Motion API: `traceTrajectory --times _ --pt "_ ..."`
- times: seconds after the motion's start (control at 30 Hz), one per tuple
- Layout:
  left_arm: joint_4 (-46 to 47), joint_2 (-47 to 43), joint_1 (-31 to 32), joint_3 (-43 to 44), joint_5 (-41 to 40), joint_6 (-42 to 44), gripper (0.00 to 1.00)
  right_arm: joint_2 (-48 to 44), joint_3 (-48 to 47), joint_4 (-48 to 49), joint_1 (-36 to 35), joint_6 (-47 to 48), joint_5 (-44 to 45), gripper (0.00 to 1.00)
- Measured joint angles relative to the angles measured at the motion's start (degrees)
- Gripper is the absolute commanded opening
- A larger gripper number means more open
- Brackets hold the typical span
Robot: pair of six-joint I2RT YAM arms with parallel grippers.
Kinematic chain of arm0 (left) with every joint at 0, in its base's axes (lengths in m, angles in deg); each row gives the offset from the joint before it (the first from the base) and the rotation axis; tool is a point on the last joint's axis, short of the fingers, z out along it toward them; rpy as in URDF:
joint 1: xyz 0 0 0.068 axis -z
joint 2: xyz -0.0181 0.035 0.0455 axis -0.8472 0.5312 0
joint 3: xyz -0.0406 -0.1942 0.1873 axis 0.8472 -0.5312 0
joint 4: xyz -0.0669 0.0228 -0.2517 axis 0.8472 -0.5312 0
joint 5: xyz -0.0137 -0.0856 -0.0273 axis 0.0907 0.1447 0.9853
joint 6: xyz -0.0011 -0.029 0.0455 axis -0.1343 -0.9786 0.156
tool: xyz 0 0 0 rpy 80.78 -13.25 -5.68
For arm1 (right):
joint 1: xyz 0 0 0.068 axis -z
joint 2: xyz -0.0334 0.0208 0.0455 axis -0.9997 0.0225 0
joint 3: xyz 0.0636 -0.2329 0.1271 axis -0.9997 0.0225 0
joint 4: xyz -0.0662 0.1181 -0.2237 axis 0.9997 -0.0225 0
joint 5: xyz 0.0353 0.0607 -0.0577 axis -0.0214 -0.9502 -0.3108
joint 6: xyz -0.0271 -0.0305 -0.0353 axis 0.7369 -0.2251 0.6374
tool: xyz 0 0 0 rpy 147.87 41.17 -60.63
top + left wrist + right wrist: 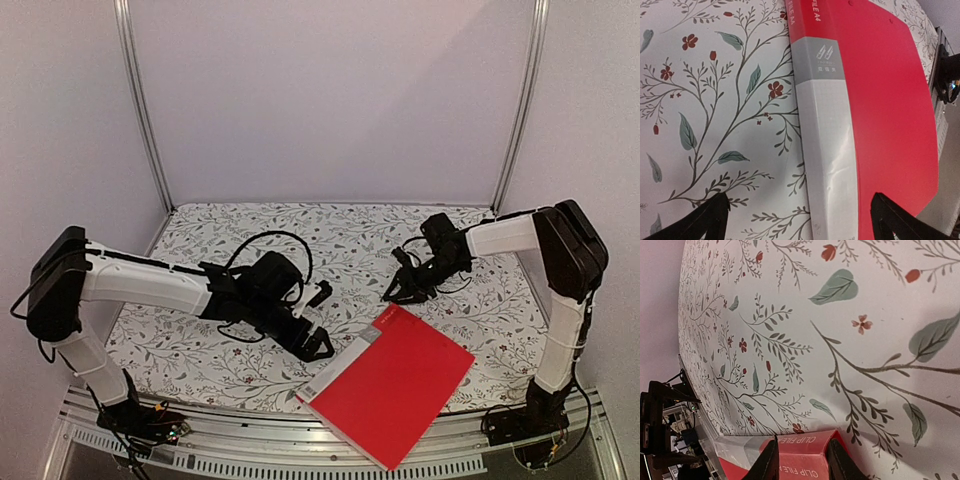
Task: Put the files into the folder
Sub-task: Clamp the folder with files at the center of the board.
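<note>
The closed folder lies at 5 o'clock on the bench; no files are seen. Opening it is judged the step in hand. The right tool, partly narrowed, straddles the folder's 12 o'clock corner; whether it grips cannot be told. The left tool hangs fully released over the spine at 9 o'clock. Next, the cover alone would need pinching and lifting.

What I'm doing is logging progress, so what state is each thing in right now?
folder: closed, lying flat.
left tool: open, over the folder's spine.
right tool: jaws partly closed either side of the folder's far corner; grip unclear.
files: not in view.
</note>
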Motion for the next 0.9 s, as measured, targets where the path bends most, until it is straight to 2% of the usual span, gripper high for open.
traceTrajectory --times 0.07,0.33,0.5,0.9 --pt "-0.04 1.33 -0.46 0.5 0.7 -0.81 0.99 1.46 -1.6 -0.04 -0.66 0.07 -1.16 0.25" --pt "0.07 3.26 -0.9 2.12 3.54 -2.91 1.0 5.44 -6.05 -1.99 -1.66 2.29 -3.08 0.36" --pt "0.11 4.55 -0.98 2.49 4.9 -3.58 1.0 5.44 -6.78 -5.38 -1.53 5.42 -1.79 0.36" --pt "-0.09 6.14 -1.75 3.78 6.25 -3.72 0.99 5.44 -5.4 -11.93 -0.74 12.94 -3.08 0.24"
